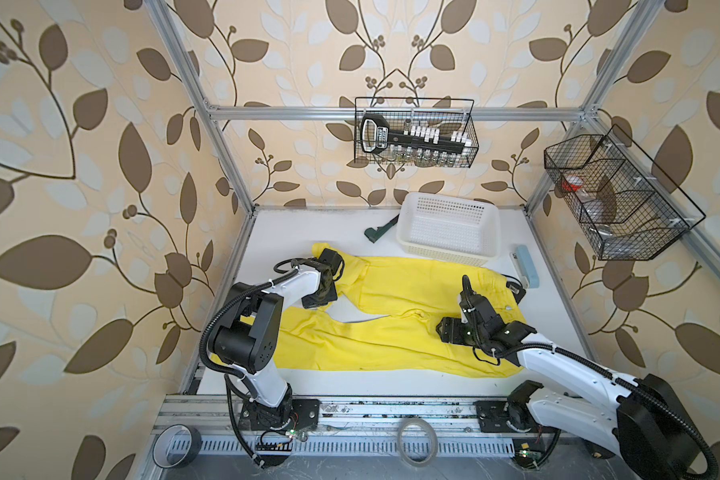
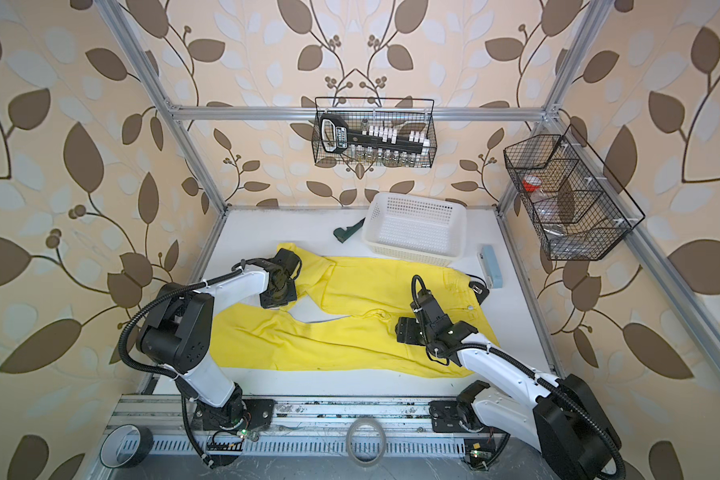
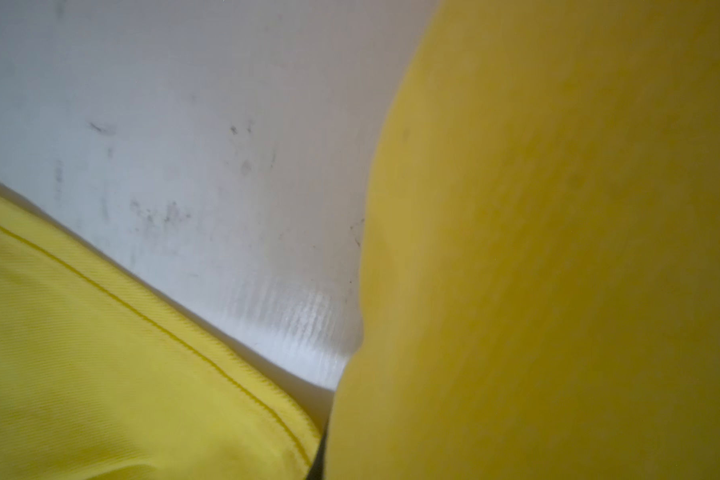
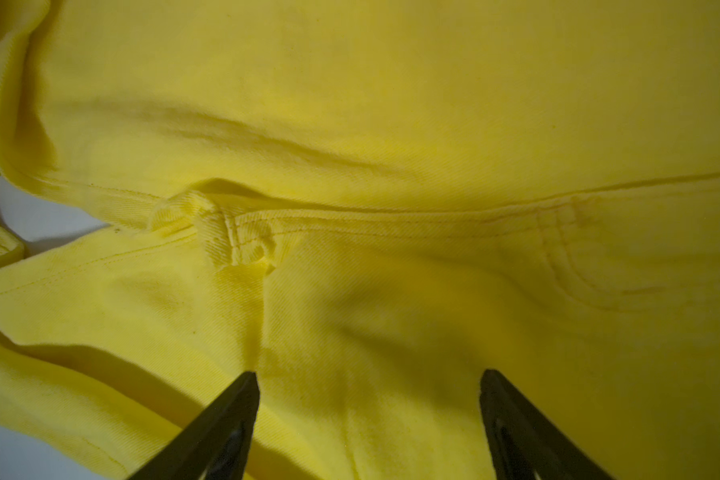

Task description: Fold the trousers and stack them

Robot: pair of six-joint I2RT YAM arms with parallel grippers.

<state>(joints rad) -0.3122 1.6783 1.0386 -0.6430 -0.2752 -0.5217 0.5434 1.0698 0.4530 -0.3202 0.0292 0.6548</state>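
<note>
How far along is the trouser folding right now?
Done: the trousers lie spread out on the table, both legs extended; no fold shows yet. In hand: the left gripper is shut at the far leg's cuff end, apparently pinching fabric; the right gripper hangs open over the crotch seam. Left: every fold, then stacking.

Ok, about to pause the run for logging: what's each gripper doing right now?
Left gripper: closed, apparently pinching the trousers near the far leg's cuff.
Right gripper: open, empty, over the crotch seam.
</note>
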